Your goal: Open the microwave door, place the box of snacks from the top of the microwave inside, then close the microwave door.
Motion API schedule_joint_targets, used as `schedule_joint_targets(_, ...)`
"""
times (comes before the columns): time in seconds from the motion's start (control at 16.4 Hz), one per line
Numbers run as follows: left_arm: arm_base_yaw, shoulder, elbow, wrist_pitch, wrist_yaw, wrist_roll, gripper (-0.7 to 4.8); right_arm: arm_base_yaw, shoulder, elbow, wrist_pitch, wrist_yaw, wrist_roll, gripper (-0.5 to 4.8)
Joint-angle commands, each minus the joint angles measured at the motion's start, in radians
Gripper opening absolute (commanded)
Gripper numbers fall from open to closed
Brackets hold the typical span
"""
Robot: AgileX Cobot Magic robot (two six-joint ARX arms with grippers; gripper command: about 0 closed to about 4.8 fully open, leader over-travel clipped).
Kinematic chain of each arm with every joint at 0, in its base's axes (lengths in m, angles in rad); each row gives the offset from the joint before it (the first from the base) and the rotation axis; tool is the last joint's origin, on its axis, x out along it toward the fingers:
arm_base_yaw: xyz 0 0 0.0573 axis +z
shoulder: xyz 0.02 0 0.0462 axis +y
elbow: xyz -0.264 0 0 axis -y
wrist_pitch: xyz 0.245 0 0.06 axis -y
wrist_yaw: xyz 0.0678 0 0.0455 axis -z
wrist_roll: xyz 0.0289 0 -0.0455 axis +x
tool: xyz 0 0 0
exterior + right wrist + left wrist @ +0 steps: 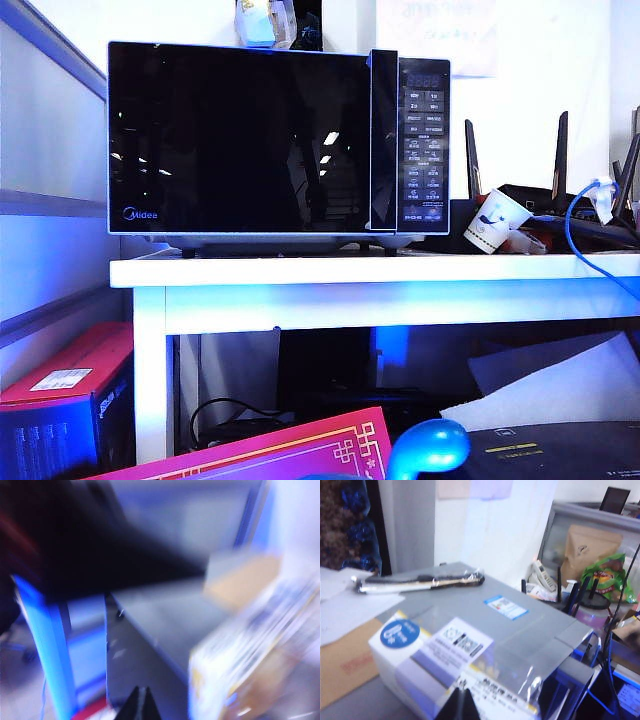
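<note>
Right now my left gripper (462, 705) is pressed together with nothing between its fingers, and it hovers just over the near edge of the box of snacks (435, 662). Its round blue sticker (399, 633) and a white label (455, 642) face up to me. That box sits on the grey top of the microwave (520, 630), near one corner of it, and further back on the same top lies a long wrapped utensil (420, 582) close to the far edge. My right gripper (140, 705) is also closed on nothing; its picture is very blurred, so I can only see a grey flat surface and a pale box shape beside it. From the front, the microwave door (240, 140) is closed, and the microwave stands on a white table (380, 270), toward its left end. A paper cup (497, 221) lies tilted to the right of the microwave.
</note>
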Motion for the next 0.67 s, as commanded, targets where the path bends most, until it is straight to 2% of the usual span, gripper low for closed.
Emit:
schedule_joint_targets(0.06,-0.002,0.000,0.006,0.052,0.002,-0.006,-0.06,-0.032,-0.047,0.004,0.098,0.144,-0.006,-0.05)
schedule_joint_targets(0.3,-0.008,0.023,0.006,0.052,0.017,-0.006,-0.06,-0.048,0.006,0.003,0.138,0.237,-0.002,-0.05)
schedule_joint_targets(0.43,-0.016,0.034,0.006,0.044,0.051,-0.006,-0.06,-0.048,0.034,0.003,0.137,0.235,-0.002,-0.05)
schedule_joint_targets(0.67,-0.027,0.051,0.006,0.002,0.043,-0.002,-0.06,-0.048,0.053,0.004,0.172,0.220,0.010,-0.05)
